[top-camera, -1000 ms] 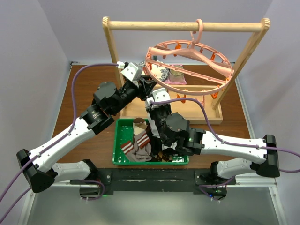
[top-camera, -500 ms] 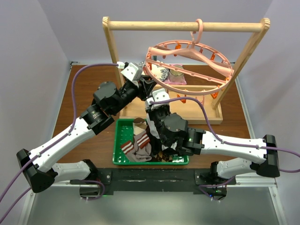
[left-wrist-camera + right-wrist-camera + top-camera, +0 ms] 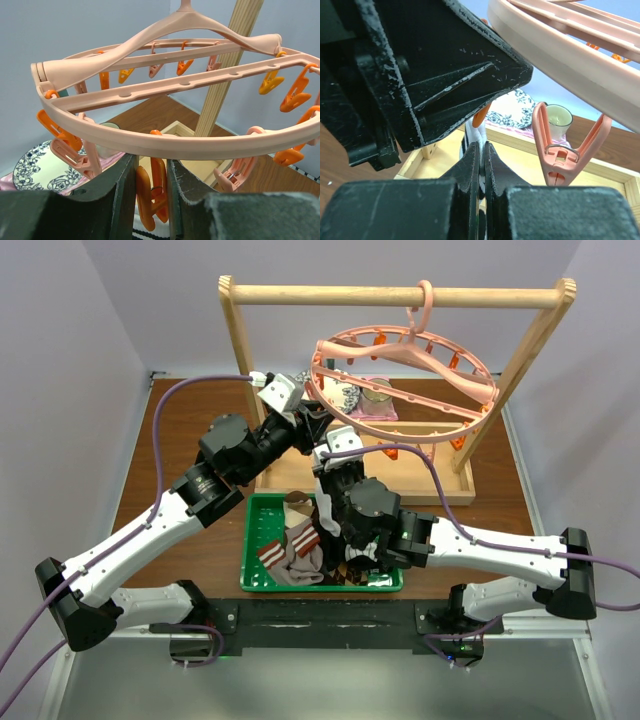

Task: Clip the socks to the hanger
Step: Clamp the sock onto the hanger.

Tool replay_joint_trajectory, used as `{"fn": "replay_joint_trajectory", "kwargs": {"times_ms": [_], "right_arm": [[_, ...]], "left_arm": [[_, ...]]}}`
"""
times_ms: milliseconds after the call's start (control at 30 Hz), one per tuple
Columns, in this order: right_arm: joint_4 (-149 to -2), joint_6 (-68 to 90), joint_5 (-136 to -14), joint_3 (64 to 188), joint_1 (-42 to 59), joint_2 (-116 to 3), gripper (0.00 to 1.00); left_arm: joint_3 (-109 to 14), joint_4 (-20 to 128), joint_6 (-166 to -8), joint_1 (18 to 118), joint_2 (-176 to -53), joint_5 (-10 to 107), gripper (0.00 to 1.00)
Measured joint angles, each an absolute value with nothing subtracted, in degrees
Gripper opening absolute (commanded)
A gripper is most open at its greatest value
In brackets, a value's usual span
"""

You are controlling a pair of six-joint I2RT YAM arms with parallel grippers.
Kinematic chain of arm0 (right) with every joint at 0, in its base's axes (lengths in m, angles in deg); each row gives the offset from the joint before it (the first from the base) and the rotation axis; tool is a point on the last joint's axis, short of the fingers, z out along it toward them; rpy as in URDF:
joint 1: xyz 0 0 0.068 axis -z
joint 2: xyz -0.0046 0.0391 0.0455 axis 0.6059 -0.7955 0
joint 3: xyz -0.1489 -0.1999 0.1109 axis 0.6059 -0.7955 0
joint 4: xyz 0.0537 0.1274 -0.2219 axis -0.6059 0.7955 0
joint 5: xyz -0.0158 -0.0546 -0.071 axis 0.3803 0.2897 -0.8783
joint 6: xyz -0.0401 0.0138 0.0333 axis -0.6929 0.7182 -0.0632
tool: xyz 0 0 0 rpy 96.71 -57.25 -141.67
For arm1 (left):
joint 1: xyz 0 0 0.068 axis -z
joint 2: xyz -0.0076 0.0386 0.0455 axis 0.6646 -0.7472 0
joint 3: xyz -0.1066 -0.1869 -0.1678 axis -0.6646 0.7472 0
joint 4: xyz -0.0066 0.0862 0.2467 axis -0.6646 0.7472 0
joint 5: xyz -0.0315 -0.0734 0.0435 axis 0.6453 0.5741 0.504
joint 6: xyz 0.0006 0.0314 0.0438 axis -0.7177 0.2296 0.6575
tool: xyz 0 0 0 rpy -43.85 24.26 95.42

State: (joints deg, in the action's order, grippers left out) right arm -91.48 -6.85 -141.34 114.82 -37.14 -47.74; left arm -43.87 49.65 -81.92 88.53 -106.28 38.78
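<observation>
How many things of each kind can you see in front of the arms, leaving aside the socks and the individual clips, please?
wooden rack: 1
round pink clip hanger: 1
green tray: 1
patterned plate: 1
cup: 1
Total: 5
</observation>
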Motion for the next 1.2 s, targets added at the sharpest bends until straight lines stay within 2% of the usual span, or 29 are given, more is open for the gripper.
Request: {"fn": "replay_joint_trajectory", "kwargs": {"times_ms": [1200], "right_arm": [[-92.37, -6.54, -137.87, 118.36, -37.27, -47.9, 0.0]], "left_arm": [[-43.7, 48.95, -81.96, 88.42, -105.56, 38.93, 0.0]]}}
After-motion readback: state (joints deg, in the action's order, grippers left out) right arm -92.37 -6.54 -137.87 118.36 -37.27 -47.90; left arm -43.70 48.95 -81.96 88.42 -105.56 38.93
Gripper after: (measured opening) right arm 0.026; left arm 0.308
